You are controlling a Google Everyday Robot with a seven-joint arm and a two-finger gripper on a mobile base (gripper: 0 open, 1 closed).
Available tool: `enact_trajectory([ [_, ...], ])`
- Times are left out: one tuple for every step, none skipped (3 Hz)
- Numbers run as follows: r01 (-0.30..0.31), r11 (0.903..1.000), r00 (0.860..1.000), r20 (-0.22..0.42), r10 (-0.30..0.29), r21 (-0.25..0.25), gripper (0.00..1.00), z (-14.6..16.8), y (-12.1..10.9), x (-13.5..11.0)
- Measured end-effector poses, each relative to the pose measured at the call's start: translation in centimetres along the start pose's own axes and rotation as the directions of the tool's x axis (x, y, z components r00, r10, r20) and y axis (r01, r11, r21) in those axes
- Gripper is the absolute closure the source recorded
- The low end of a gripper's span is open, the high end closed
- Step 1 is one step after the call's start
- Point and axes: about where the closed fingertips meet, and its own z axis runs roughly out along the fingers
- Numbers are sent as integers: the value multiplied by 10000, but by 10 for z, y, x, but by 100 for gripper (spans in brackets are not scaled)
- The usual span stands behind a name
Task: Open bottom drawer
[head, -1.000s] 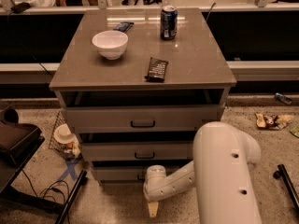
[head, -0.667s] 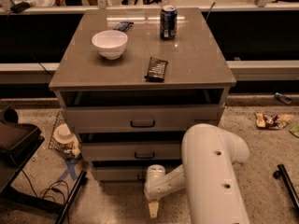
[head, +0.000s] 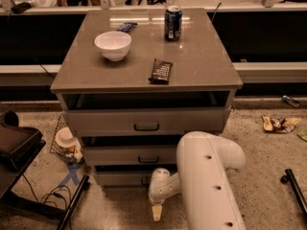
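Observation:
The bottom drawer is the lowest of three grey-beige drawers in the cabinet. Its front stands slightly out from the cabinet body, and its small black handle is partly hidden behind my arm. The middle drawer and the wider top drawer also stand a little forward. My gripper hangs low in front of the bottom drawer, pointing down at the floor, just below and right of the handle. My white arm fills the lower right.
On the cabinet top are a white bowl, a soda can, a dark snack pack and a blue packet. A wire basket and a dark chair stand left. Wrappers lie right.
My arm's large white link has shifted left and closer to the camera. The gripper has moved lower by the bottom drawer. The drawers have not visibly moved.

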Motion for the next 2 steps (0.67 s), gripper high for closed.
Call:
enact_trajectory([
  [134, 9999, 9996, 241, -134, 22, 0, 6, -5, -7],
  [342, 9994, 9979, 555, -341, -16, 26, 12, -8, -17],
])
